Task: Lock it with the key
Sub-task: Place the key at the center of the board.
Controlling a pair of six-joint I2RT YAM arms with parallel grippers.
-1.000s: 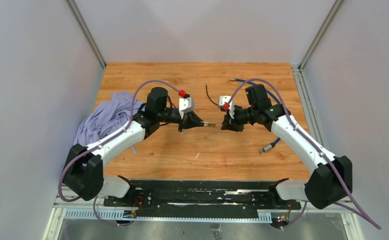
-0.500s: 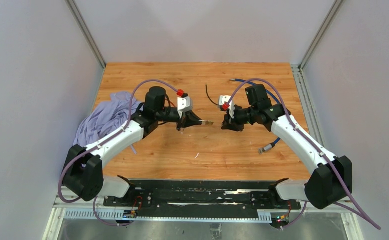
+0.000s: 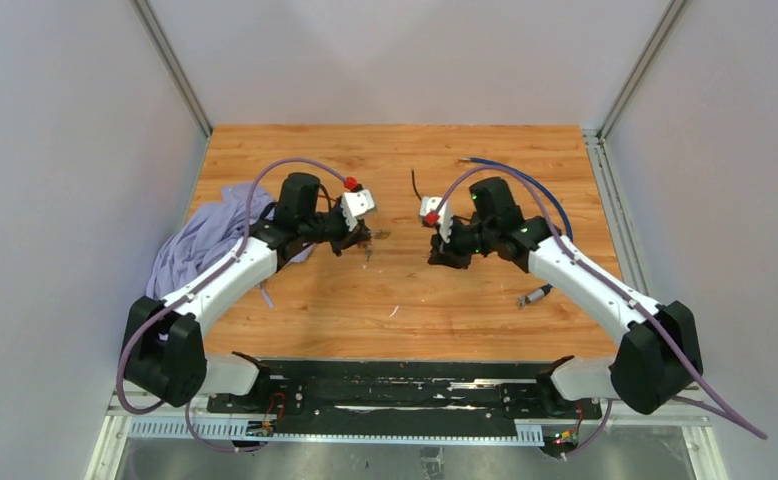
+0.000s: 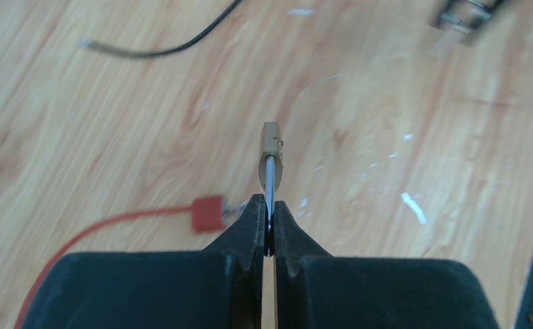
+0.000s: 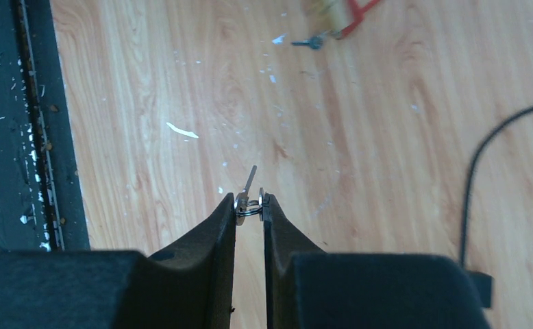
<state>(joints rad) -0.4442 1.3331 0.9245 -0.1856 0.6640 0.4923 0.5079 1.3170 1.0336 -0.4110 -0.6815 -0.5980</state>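
The left gripper (image 4: pixel 269 205) was clenched on the steel shackle of a brass padlock (image 4: pixel 271 147), whose body stood just past the fingertips, above the scuffed wooden tabletop (image 4: pixel 113 137). The right gripper (image 5: pixel 250 203) pinched a small key (image 5: pixel 251 177) at its ring, the blade pointing beyond the tips. A black cable (image 5: pixel 470 178) lay right of those fingers. A purple cloth (image 3: pixel 205 238) sat well behind the left fingers, and plain grey walls (image 3: pixel 65 150) enclosed the table.

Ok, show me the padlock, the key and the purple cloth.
padlock (image 4: pixel 271 147), left wrist view, its brass body.
key (image 5: pixel 250 179), right wrist view, its blade.
purple cloth (image 3: pixel 193 248), top view, its crumpled middle.
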